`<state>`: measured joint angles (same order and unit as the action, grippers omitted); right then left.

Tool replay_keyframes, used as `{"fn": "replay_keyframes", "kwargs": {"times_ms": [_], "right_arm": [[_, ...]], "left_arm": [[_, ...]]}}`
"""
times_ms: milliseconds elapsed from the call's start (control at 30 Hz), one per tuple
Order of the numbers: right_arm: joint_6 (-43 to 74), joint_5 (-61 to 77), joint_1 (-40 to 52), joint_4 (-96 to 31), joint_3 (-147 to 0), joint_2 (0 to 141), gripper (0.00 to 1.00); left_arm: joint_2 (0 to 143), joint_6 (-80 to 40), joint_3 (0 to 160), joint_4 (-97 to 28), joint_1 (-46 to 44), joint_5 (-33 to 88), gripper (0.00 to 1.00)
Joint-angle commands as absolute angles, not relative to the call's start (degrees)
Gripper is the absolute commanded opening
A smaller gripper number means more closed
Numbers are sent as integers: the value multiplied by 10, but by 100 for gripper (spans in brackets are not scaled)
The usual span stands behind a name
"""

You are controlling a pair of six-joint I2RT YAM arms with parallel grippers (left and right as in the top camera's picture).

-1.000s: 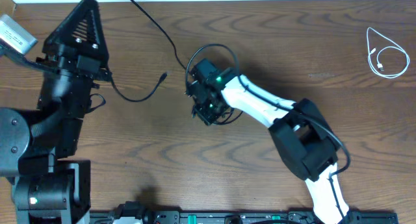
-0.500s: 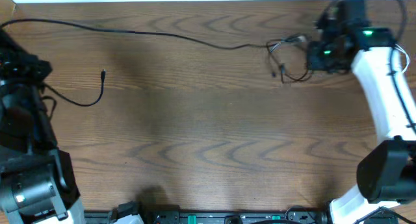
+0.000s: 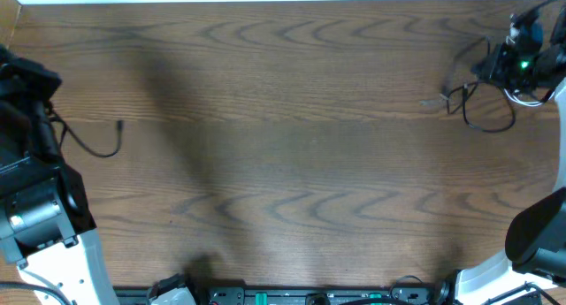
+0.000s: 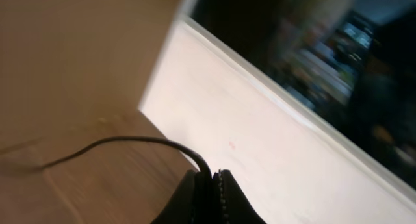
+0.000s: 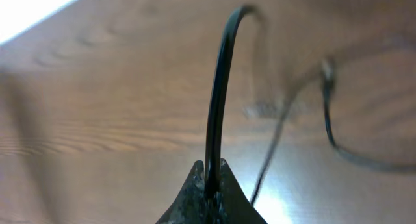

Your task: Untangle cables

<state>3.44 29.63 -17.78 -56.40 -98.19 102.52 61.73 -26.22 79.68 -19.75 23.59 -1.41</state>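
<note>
While the right gripper [image 5: 209, 177] at the upper right of the overhead frame is pinched shut on the black cable [image 5: 216, 100], the thin cord rises from between its fingers in a stiff arc and bends over at the top. Beyond it, in the right wrist view, more of the same thin black line curls in blurred loops over the brown wooden worktop [image 3: 283, 172]. From overhead, those loops hang and lie just left of and below that gripper as a loose tangle, with one wide loop resting on the wood. A pale curve that looks like the white cable [image 3: 533, 101] shows just beneath the gripper, mostly hidden by it. At the far left edge of the overhead frame, the left gripper [image 4: 213, 180] is also closed on a thin black cord, which trails off to the left in its wrist view. Nearby, a short black stretch curves across the wood and ends in a small plug. Whether both grippers hold the same cord cannot be told.
</note>
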Motion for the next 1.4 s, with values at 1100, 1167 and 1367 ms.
{"fn": "replay_keyframes", "kwargs": {"times_ms": [1100,1167,1367], "right_arm": [[127,203,-486,-639,-1375,1176,1],[128,216,-477,-633,-1375,1181,1],[128,170,-477,-639,-1375,1179,1]], "left_arm": [[730,-248,810,-347,-185,144,7],[730,-249,810,-347,-188,144,7],[730,-249,810,-348,-191,144,7]]}}
